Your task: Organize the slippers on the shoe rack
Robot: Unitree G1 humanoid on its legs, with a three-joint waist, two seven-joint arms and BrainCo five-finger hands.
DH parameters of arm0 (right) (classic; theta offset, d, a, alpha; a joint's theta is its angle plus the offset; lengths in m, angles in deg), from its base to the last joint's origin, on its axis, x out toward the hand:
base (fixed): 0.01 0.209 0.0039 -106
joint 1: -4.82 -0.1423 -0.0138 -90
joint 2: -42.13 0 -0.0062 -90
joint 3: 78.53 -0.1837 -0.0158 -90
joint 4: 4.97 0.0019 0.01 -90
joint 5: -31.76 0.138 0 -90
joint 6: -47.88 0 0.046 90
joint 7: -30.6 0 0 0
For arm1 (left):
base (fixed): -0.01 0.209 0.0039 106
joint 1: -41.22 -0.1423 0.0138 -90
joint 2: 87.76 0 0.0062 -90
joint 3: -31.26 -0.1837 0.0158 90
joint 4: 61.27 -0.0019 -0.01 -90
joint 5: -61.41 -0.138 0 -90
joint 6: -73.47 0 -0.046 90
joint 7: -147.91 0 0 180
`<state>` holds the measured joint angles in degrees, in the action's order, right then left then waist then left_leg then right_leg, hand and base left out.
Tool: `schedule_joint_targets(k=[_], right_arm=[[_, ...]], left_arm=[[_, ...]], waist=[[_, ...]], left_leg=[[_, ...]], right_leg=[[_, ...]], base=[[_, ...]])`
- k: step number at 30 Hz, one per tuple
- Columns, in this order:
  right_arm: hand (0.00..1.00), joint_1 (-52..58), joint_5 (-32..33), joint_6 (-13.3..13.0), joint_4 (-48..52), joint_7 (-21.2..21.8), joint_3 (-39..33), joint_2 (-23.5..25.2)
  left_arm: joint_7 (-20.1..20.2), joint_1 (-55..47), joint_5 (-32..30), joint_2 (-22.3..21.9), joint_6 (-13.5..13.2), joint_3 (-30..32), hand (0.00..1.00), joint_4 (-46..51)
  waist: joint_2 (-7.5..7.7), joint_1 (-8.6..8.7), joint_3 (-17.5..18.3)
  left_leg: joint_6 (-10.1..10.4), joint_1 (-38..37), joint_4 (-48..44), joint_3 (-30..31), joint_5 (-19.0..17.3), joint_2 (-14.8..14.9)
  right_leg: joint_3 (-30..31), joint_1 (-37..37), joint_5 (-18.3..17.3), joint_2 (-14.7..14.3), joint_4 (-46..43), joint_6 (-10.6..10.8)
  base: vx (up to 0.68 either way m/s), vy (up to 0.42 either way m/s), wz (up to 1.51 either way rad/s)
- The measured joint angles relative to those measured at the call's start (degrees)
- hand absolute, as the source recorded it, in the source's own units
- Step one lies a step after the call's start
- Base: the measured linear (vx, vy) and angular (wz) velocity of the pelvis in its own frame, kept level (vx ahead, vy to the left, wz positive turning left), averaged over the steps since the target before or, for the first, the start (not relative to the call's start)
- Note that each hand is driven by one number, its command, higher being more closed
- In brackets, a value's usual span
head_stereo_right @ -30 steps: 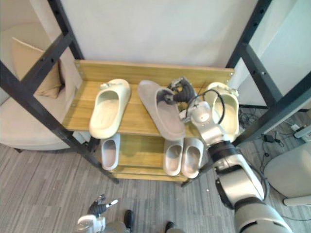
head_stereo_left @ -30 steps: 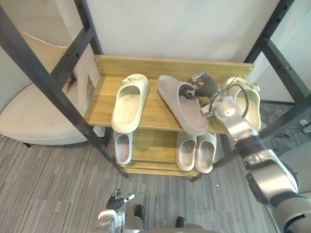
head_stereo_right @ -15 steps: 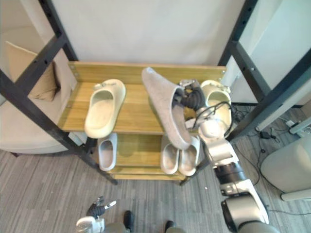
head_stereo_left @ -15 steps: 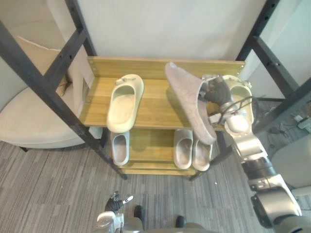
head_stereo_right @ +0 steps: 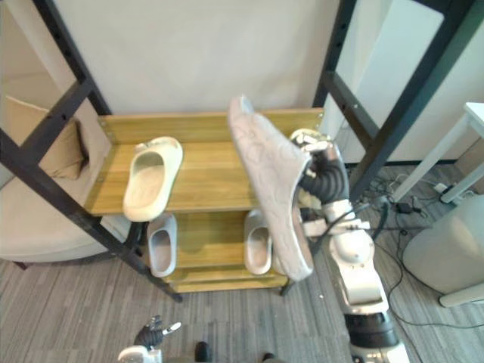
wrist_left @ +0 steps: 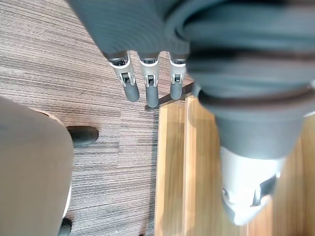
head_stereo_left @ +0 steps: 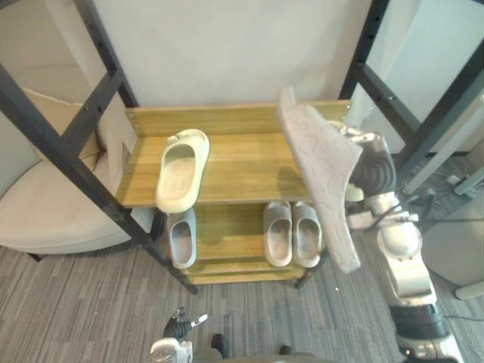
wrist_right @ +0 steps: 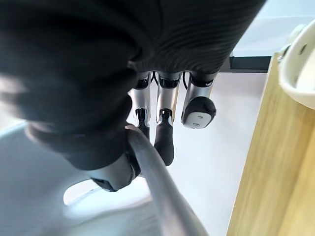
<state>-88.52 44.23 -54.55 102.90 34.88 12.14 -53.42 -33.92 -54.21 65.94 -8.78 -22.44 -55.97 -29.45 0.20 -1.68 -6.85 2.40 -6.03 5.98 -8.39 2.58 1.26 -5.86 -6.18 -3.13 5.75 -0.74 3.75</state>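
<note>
Right robot hand (head_stereo_left: 373, 169) gripping grey slipper (head_stereo_left: 321, 172), sole outward, wrist view reveals curled fingers (wrist_right: 165, 142)

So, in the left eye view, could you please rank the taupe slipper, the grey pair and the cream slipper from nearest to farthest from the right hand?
1. Taupe slipper: gripped in the right hand, held up.
2. Grey pair: lower shelf, right side.
3. Cream slipper: top shelf, left side.
</note>
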Motion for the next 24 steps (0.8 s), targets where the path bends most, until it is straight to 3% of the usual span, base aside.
schedule_joint_targets(k=[10, 13, 15, 17, 20, 24], right_arm=[[1.0, 12.7, -1.0, 0.4, -2.1, 7.3, 10.1, 1.7], [1.0, 11.9, -1.9, 0.3, -3.8, 7.6, 11.7, 0.4], [1.0, 7.9, -3.4, 0.3, -6.2, 7.4, 13.1, -2.3], [1.0, 3.8, -3.8, 0.6, -10.5, 6.8, 14.7, -4.4], [1.0, 0.1, -5.3, 1.1, -12.8, 6.0, 16.1, -5.6], [1.0, -6.2, -6.0, 1.0, -15.0, 3.4, 16.9, -7.0]], left_arm=[[1.1, 0.0, 0.0, 0.9, -1.0, -2.7, 0.0, -1.0], [2.1, 0.8, 0.3, 1.0, -1.3, -3.2, 0.0, 0.1], [2.1, 2.8, 1.1, 0.9, -1.6, -4.5, 0.0, 0.8], [2.1, 5.0, 2.5, 1.3, -2.5, -4.8, 0.0, 1.0], [1.9, 6.1, 3.7, 2.9, -2.7, -4.8, 0.0, 2.0], [0.7, 4.9, 5.2, 4.7, -2.1, -5.0, 0.0, 0.1]], waist=[[-0.27, 0.3, 0.2], [-0.69, 0.29, -1.5], [-3.7, 0.33, -5.9], [-4.98, 0.23, -9.5], [-4.93, -0.3, -12.5], [-3.59, -1.12, -16.1]], left_leg=[[0.4, -3.0, -0.2, 0.5, -0.6, -0.4], [-0.1, 6.9, -13.3, 1.5, -5.7, 0.0], [-0.6, 15.1, -27.3, 2.8, -10.7, 2.1], [-0.8, 21.7, -35.5, 4.5, -13.3, 3.0], [-0.6, 26.6, -40.3, 5.8, -14.7, 2.9], [-0.2, 33.7, -46.2, 7.0, -15.0, 2.9]], right_leg=[[-0.1, -2.8, -0.9, 0.5, -0.8, 0.5], [-0.3, 4.4, -4.0, 1.6, -9.2, 0.4], [-1.1, 8.6, -5.4, 0.6, -15.8, 0.2], [-1.8, 14.8, -8.6, 0.6, -24.9, -0.2], [-2.9, 19.7, -12.1, 1.5, -31.8, -0.7], [-3.4, 27.2, -14.7, 2.5, -40.5, -1.7]], base=[[-0.03, 0.004, 0.01], [-0.11, 0.012, 0.13], [-0.19, 0.018, 0.16], [-0.27, 0.016, 0.27], [-0.23, -0.031, 0.23], [-0.15, -0.041, 0.13]])
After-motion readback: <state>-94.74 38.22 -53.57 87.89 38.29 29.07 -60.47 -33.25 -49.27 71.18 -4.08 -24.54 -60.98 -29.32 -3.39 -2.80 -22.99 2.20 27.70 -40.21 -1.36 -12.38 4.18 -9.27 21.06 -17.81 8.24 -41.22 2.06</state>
